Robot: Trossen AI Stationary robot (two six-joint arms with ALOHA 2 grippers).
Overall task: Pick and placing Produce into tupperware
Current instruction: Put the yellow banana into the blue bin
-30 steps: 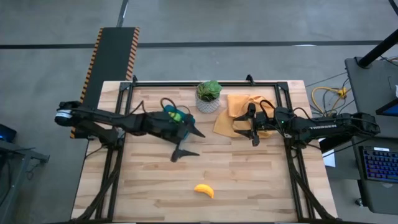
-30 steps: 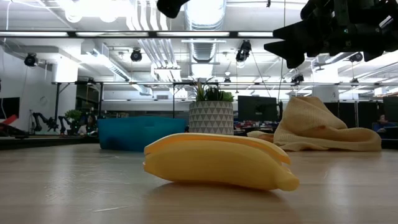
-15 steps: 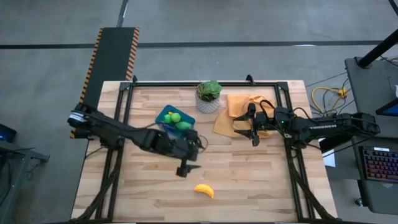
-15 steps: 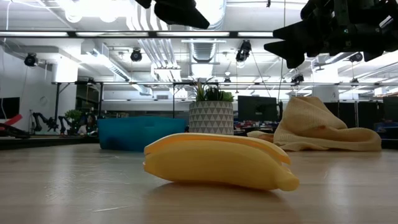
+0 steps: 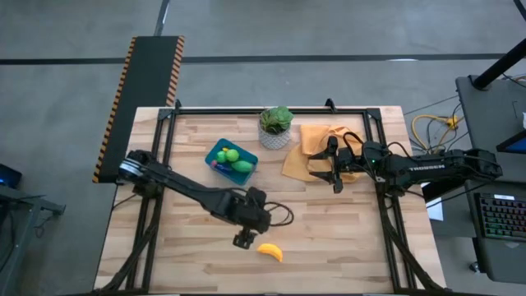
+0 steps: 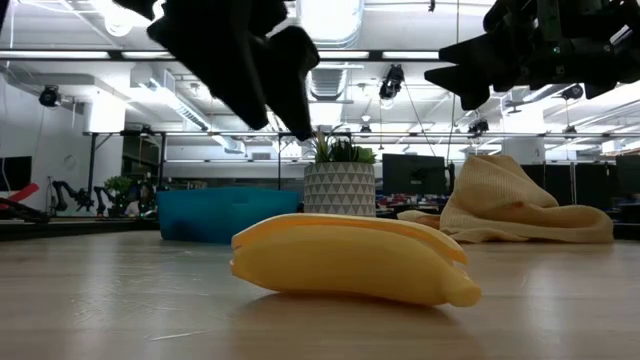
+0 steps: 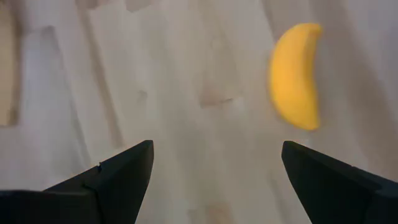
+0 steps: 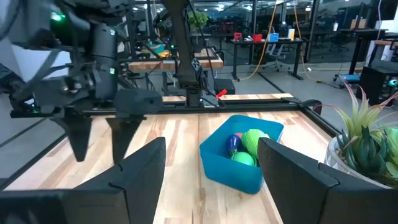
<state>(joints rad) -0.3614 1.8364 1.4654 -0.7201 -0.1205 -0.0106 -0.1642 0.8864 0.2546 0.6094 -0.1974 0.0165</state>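
The left gripper [image 5: 242, 240] is hovering above the wooden table [image 5: 329, 230] with its two fingers [image 7: 118, 174] spread wide and nothing between them; the yellow banana [image 5: 270, 252] is lying flat on the table just beside the gripper, off to one side of the open fingers and not touching them. In the low view the banana [image 6: 350, 258] is resting on its side in the foreground, while the left gripper [image 6: 250, 60] is hanging above and behind it, clear of the fruit. The blue-teal tupperware [image 5: 231, 159] is sitting well apart from the left gripper, toward the far edge of the table, and is already holding green pieces [image 5: 234, 159] and a small purple one [image 8: 232, 143]. The right gripper [image 5: 334, 170] is waiting over the orange-yellow cloth [image 5: 306, 148], its fingers parted and gripping nothing, with the tupperware [image 8: 236, 155] lying ahead of it. A potted plant [image 5: 276, 127] is standing between the tupperware and the cloth.
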